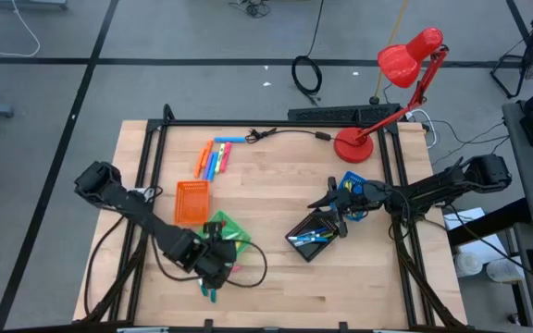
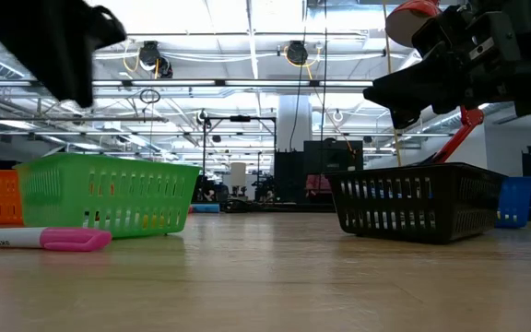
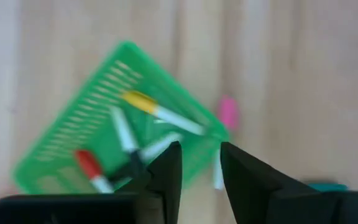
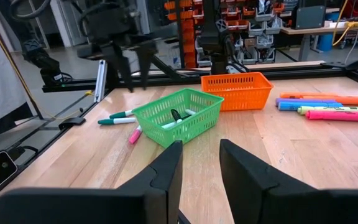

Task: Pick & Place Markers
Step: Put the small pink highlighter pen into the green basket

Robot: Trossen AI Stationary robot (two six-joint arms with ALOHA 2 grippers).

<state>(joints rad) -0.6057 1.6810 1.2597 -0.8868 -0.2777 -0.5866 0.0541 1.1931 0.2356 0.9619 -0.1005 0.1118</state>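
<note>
The left claw [image 3: 197,171] hangs above the green tray [image 3: 114,118], fingers parted a little with nothing between them. Several markers [image 3: 160,115] lie in that tray, a pink one [image 2: 42,239] sits on the bench [image 1: 276,287] just beside it, and more lie in a row [image 1: 215,157] near the orange tray [image 1: 191,202]. The right claw [image 4: 199,165], also slightly parted and empty, hovers over the black tray [image 1: 315,235].

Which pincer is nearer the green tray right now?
Left. The left pincer hangs just over the green tray, at its near edge. The right pincer is well across the table, above the black tray.
</note>
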